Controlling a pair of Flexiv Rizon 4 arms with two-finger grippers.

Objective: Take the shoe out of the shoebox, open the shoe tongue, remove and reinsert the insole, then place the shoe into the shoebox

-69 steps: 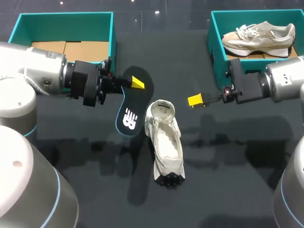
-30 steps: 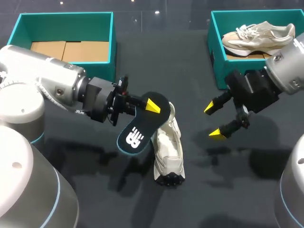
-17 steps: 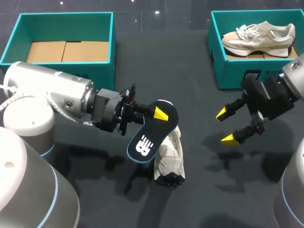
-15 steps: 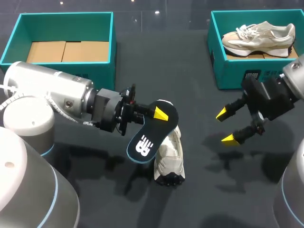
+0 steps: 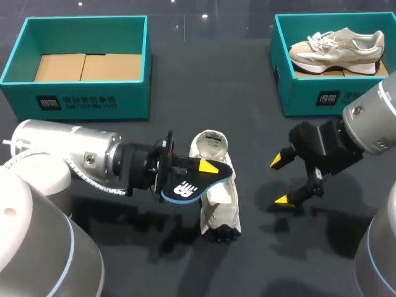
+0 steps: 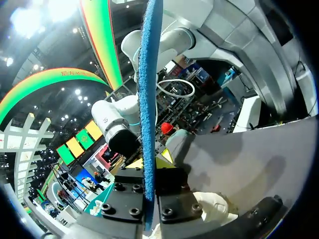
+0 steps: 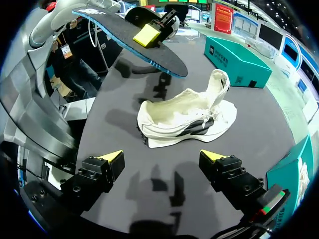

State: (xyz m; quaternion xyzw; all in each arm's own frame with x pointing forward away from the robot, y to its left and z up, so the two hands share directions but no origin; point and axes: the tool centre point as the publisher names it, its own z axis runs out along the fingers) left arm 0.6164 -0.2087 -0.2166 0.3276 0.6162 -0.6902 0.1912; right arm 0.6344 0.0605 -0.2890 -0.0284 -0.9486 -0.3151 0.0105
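The left gripper [image 5: 201, 167] is clamped on the dark insole [image 5: 189, 184], one yellow tip pressed on its upper face. In the left wrist view the insole [image 6: 149, 124] runs edge-on straight out between the two fingers, so the grip looks firm.

That's the big move: a couple of seconds back the insole hung at 10 o'clock of the white shoe [image 5: 216, 207]. Now the left arm, coming in from 9 o'clock, has swung it across and lower until it overlaps the shoe's opening. It has also rolled from showing its printed face to lying much flatter.

The shoe has not budged. It lies on the dark table with one end at 12 o'clock and the other at 6 o'clock, and its mouth is open and unobstructed. The right wrist view shows the insole [image 7: 134, 37] floating above the shoe [image 7: 187, 117], not yet in contact with it.

Over at 3 o'clock of the shoe, the right gripper [image 5: 279, 180] has spread its fingers wide and drifted down from the shoebox [image 5: 309, 96] at 1 o'clock. It holds nothing.

That box carries a second shoe [image 5: 337, 46]. The empty shoebox [image 5: 86, 102] sits at 10 o'clock.

This reads as the reinsertion starting. The insole is out and held crosswise over the opening, so feeding it in looks next, probably with the right gripper steadying the shoe. Boxing the shoe is some way off.
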